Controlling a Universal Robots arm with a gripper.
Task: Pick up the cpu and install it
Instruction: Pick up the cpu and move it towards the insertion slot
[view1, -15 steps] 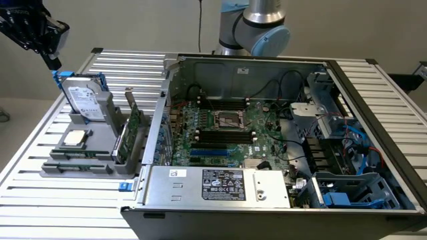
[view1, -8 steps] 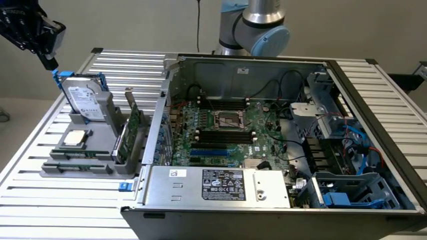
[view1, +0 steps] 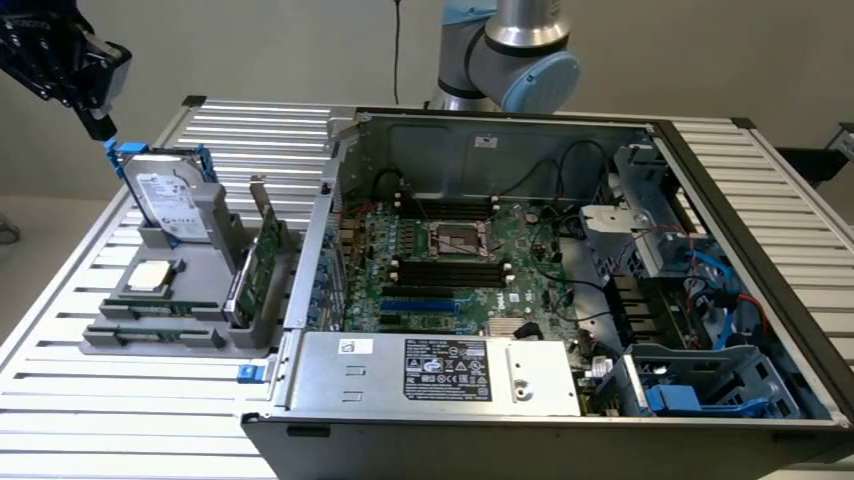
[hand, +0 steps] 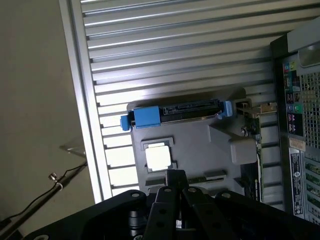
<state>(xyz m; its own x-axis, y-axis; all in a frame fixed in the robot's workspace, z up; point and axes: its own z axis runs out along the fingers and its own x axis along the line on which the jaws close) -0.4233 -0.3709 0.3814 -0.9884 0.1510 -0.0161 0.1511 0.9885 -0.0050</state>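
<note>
Closed, empty pincer (view1: 99, 125) hovers about twelve o'clock of the cpu (view1: 154, 277), which lies flat in its gray holder (view1: 174, 338) recess, likely kept face-up for top-down grasping.

The exterior camera sat high and fairly near, looking down at a slant across the slatted table (view1: 254, 130) into the open computer case (view1: 494, 150). The arm (view1: 514, 50) stood at its 12 o'clock and the grey holder (view1: 200, 335) at 9 o'clock. The wrist camera hung above that holder, facing almost straight down past the gripper (hand: 175, 176). Both views shared the holder, its cpu (hand: 158, 157), the hard drive (hand: 190, 110), the table slats and an edge of the case.
</note>
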